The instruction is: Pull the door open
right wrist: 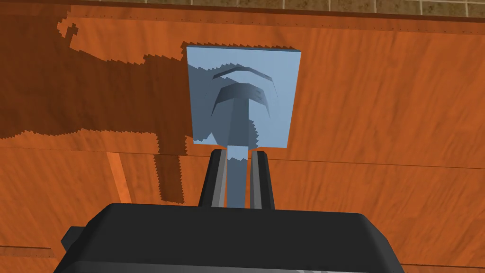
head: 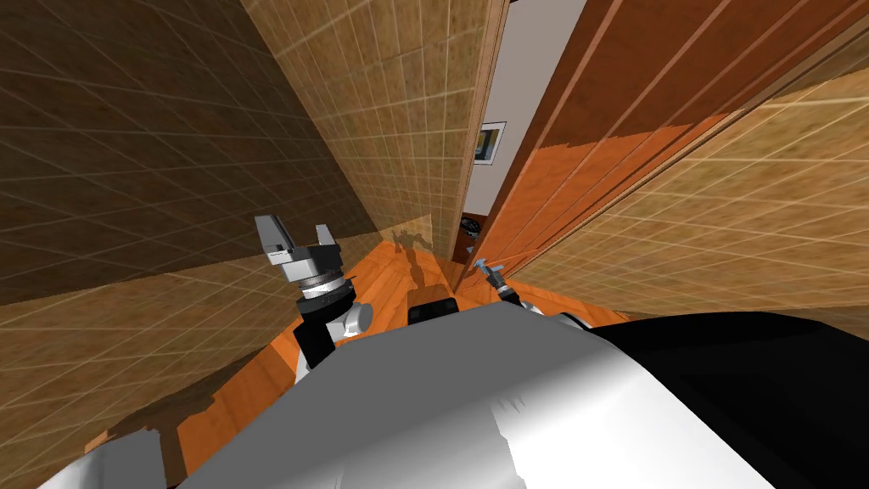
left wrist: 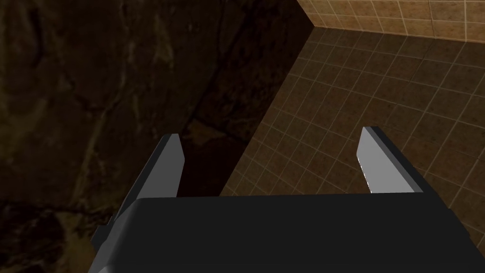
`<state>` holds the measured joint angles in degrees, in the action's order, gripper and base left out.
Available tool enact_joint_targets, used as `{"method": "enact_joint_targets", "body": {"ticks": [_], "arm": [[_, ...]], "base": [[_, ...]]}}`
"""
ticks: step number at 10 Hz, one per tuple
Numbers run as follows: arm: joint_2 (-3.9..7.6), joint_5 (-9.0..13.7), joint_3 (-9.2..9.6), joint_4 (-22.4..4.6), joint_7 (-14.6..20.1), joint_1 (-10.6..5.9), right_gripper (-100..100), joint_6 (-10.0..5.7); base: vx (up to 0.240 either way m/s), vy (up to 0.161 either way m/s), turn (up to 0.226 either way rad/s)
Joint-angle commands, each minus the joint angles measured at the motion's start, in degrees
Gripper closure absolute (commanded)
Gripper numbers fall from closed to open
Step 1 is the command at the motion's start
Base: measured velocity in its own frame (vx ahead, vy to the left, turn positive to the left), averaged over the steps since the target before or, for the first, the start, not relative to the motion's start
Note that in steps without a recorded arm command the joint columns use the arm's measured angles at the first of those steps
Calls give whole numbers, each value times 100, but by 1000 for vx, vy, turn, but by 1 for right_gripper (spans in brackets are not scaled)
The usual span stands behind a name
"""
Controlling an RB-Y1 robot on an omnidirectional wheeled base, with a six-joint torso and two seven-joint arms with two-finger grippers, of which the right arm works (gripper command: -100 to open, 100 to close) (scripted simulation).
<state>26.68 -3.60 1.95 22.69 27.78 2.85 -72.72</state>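
Note:
An orange-brown wooden door (head: 645,110) stands ajar, with a gap along its left edge. Its blue-grey lever handle (right wrist: 237,137) juts from a square blue-grey plate (right wrist: 274,80) on the door face (right wrist: 379,118). My right gripper (right wrist: 237,156) is shut on the lever, one finger pressed to each side of it. In the head view the right gripper (head: 490,273) sits at the door's lower edge by the handle (head: 482,265). My left gripper (head: 295,233) is raised to the left, open and empty, its fingers (left wrist: 383,166) spread before a tiled wall.
Tan tiled walls (head: 399,110) close in on the left and right (head: 747,221). Through the gap I see a white wall with a framed picture (head: 489,143) and a small dark object (head: 469,225) low down. The floor (head: 399,272) is orange wood.

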Motion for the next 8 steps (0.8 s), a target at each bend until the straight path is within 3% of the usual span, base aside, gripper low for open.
{"method": "enact_joint_targets", "body": {"ticks": [1,2,8], "arm": [[47,-1,-5,-41,30,21,100,-100],[17,-8,7,20,18,33,100,-28],[56,-19,5,-126,45,55,100,-217]], "base": [[-176,-74,131],[-78,-23,29],[-190,-81,176]]}}
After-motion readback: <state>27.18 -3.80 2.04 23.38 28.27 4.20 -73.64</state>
